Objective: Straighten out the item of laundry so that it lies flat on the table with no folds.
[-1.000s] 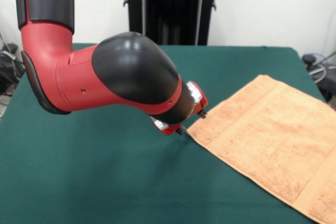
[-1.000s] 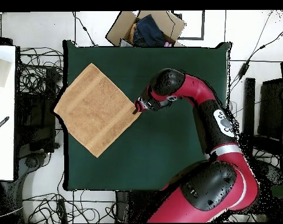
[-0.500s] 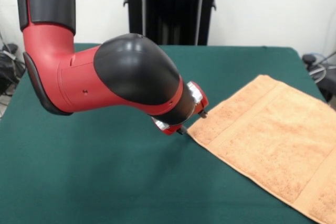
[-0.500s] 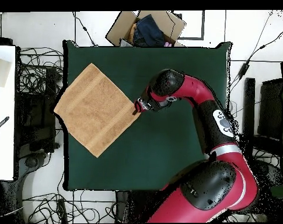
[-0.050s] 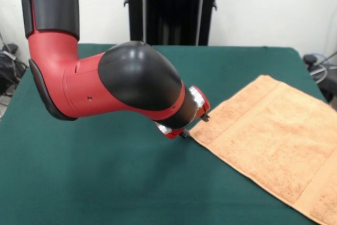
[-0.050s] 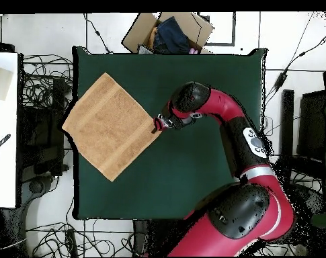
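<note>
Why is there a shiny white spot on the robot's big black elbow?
Front view: room light glints off the glossy black elbow, a soft pale patch on its top; the arm throws only a faint shadow on the green table. Overhead view: the towel looks evenly lit, no glare.

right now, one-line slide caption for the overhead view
Sawyer gripper at the corner of a flat peach towel on the green table.
</note>
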Available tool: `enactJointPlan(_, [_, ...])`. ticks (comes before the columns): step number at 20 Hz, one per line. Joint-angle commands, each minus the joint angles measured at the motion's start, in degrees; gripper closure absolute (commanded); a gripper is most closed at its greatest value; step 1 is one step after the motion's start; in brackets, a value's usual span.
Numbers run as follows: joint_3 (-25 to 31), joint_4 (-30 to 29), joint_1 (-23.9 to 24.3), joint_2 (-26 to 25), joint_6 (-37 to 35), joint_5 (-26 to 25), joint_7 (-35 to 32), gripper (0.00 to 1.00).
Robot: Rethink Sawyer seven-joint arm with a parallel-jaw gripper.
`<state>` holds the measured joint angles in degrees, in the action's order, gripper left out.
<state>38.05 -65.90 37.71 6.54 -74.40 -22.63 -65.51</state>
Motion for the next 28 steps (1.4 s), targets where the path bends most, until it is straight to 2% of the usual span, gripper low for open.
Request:
enactJointPlan(1, [-3.48, 0.99, -0.81, -3.15, 4.72, -3.33, 2.60, 0.00])
enactJointPlan(17, [-3.50, 2.86, -0.48, -2.75, 1.92, -3.43, 4.25, 0.00])
enactJointPlan(28, [-3.07, 3.27, -0.54, -2.46, 4.15, -4.73, 5.93, 0.00])
